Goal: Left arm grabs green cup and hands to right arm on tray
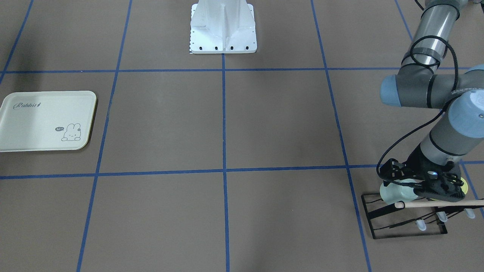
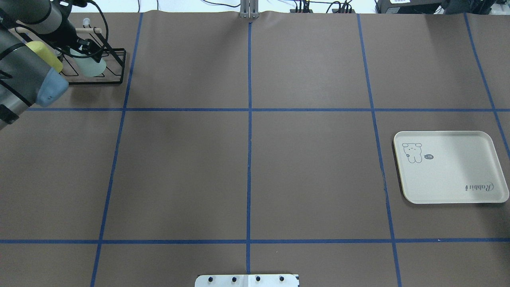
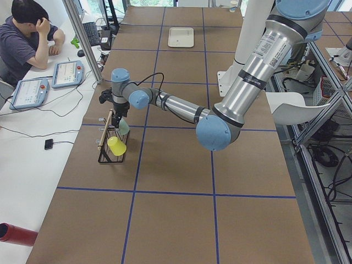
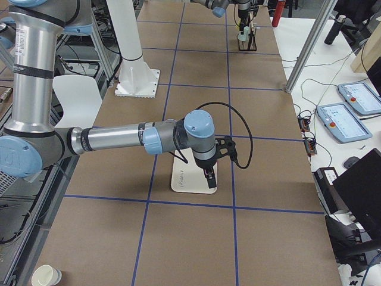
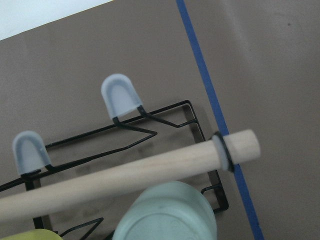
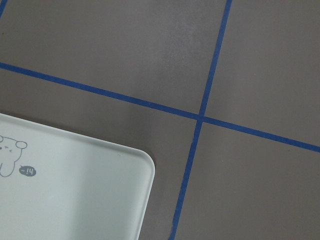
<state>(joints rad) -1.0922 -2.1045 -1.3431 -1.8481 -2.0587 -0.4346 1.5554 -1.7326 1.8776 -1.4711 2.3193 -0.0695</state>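
The pale mint green cup (image 1: 395,192) sits tilted on a black wire rack (image 1: 372,215) at the table's far corner on my left side. It also shows in the overhead view (image 2: 92,67) and from the left end (image 3: 124,126). My left gripper (image 1: 435,189) is right at the cup, over the rack. Its jaws are hidden, so I cannot tell whether they grip. The left wrist view shows the cup's base (image 5: 165,212) under the rack's wooden dowel (image 5: 125,175). The cream Rabbit tray (image 2: 450,175) lies bare on my right side. My right gripper (image 4: 209,177) hovers over the tray (image 4: 187,179); I cannot tell its state.
A yellow-green cup (image 1: 464,187) sits on the same rack beside the mint one. The robot's white base (image 1: 223,26) stands at mid-table edge. A seated person (image 3: 27,38) is at the side desk. Blue tape lines grid the brown table.
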